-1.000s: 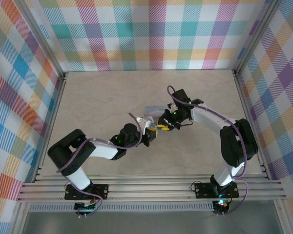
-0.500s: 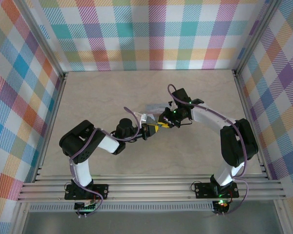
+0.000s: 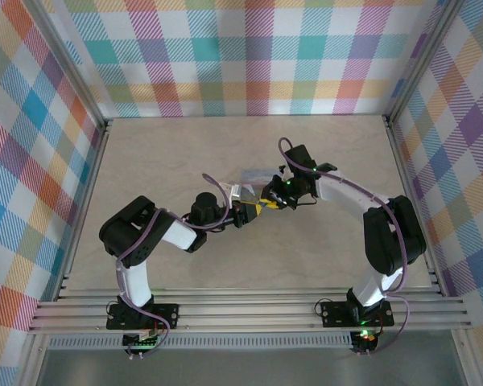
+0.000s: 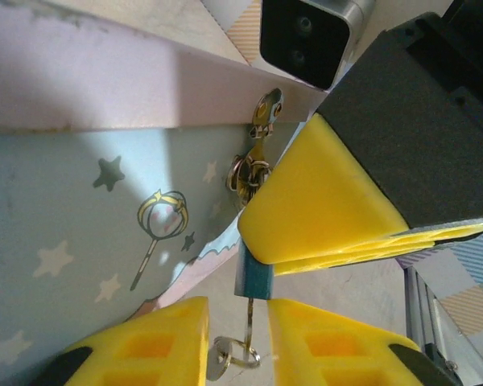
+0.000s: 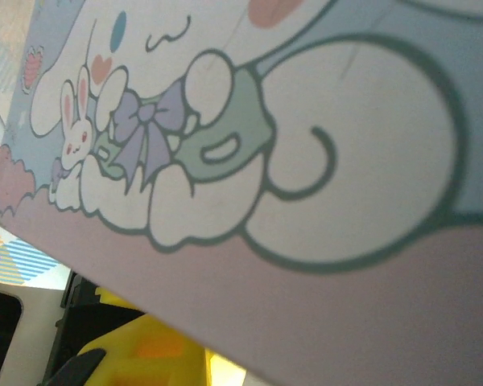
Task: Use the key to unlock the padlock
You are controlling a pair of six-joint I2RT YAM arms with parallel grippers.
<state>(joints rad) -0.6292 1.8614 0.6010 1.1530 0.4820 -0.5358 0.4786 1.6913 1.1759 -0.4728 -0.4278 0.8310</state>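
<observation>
While the padlock (image 4: 255,280) is pinched in the closed right claw (image 4: 262,253), midway between the bench's (image 3: 145,161) side edges and beside the tin (image 4: 80,225) | key (image 4: 249,310) appears seated from below (ring (image 4: 233,351) dangling) | left claw (image 4: 237,346) is narrowly parted around it, seemingly so it can be gripped and turned.

No word, number or brand can be read anywhere. The pale blue tin (image 5: 435,48) carries drawings, not lettering: a white cartoon figure (image 5: 249,121) and small rabbit (image 5: 75,129) at upper left in the right wrist view. Stars (image 4: 109,173) and a wand (image 4: 157,229) sit at middle left in the left wrist view
</observation>
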